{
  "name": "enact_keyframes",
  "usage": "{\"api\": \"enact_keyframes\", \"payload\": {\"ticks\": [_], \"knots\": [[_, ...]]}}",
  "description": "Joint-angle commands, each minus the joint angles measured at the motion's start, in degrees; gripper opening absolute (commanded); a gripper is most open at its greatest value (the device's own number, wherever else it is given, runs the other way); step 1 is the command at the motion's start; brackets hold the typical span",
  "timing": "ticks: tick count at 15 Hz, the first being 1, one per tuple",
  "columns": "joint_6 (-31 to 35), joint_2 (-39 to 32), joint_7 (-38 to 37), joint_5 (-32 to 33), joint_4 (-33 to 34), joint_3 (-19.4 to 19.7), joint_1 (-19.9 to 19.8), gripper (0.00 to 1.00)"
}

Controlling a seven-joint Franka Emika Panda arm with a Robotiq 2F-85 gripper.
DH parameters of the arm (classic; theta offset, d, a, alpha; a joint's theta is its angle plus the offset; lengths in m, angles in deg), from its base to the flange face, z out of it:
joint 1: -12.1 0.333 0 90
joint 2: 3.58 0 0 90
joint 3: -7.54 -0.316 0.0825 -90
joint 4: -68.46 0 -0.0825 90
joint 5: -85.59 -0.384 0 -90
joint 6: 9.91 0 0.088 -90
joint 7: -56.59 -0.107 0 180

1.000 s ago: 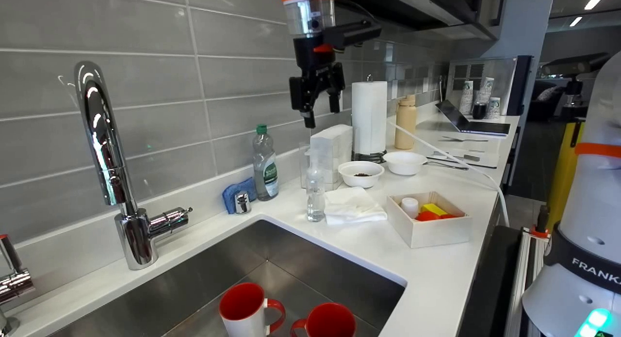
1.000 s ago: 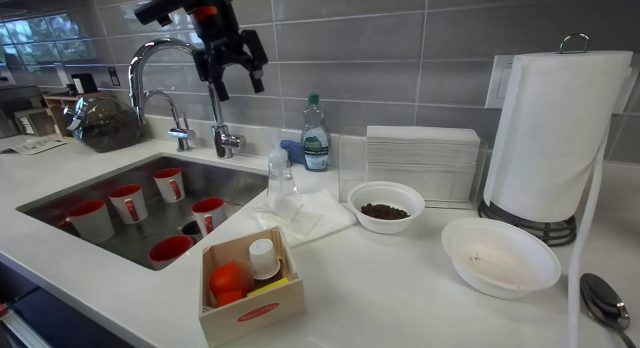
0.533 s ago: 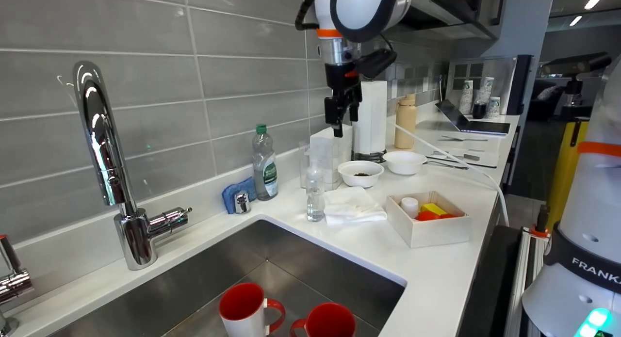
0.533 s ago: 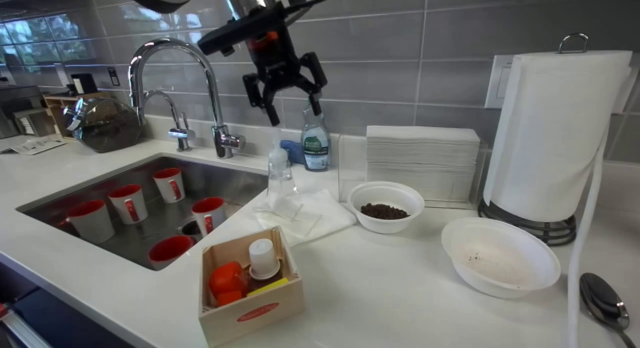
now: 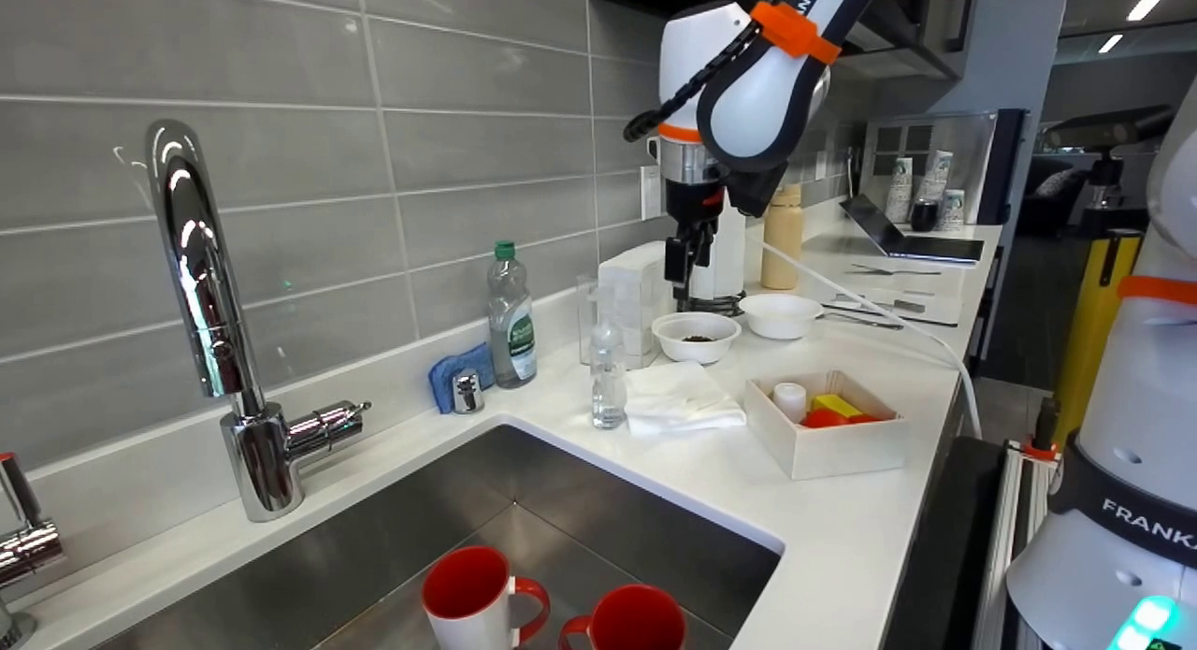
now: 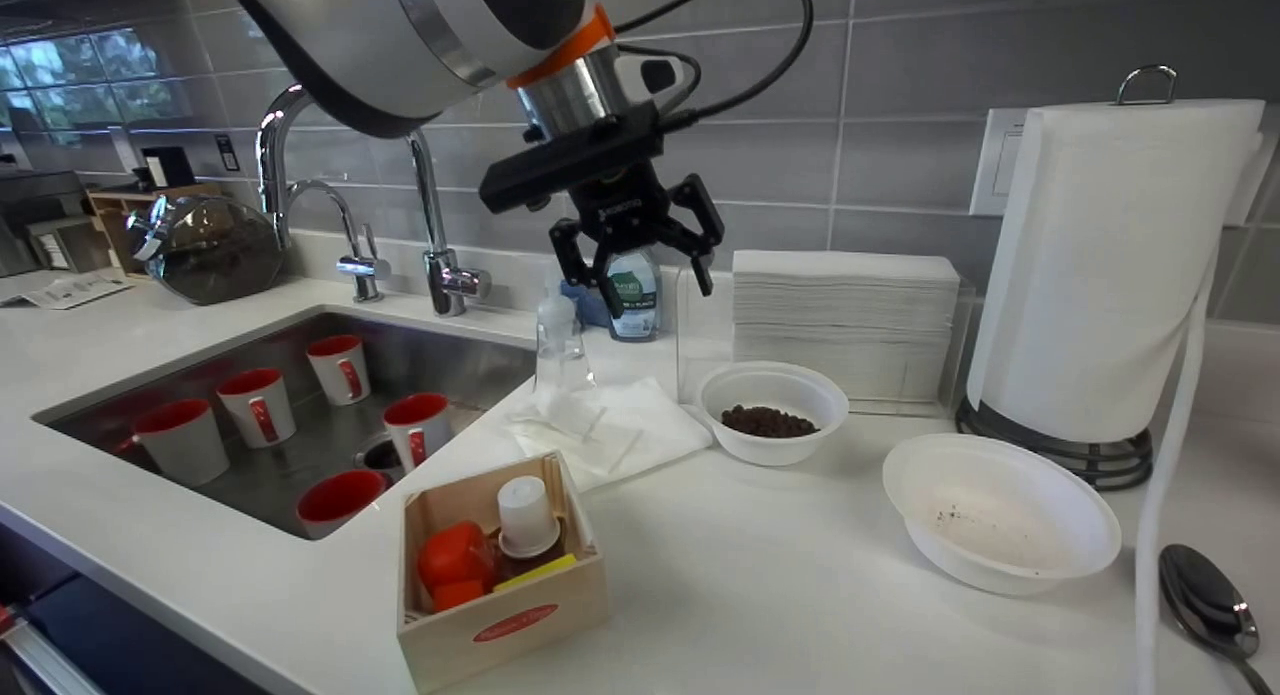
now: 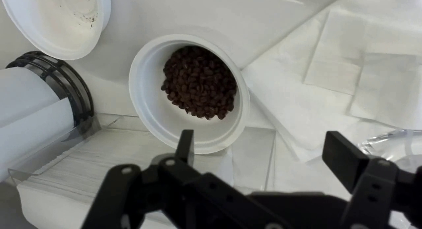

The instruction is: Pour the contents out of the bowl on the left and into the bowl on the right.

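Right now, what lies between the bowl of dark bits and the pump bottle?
White napkins lie between the bowl and the pump bottle, as both exterior views show.

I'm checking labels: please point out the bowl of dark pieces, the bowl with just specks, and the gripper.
Bowl of dark pieces [image 7: 167, 119]: in the wrist view, bare inner surface.
Bowl with just specks [image 6: 1025, 525]: in an exterior view, bare inner surface.
Gripper [image 6: 660, 293]: in an exterior view, midway between its open fingertips.

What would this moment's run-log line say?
gripper: open, empty; bowl of dark bits: on counter; other bowl: specks inside; pour: not done
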Motion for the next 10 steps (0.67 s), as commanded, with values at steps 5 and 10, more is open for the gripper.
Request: {"api": "enact_keyframes", "payload": {"ticks": [5, 10], "knots": [[14.33, -5.63, -14.21, 21.21, -2.51, 1.77, -5.94, 1.00], [14.52, -7.98, -24.73, 35.30, -2.30, 2.02, -6.57, 1.00]]}}
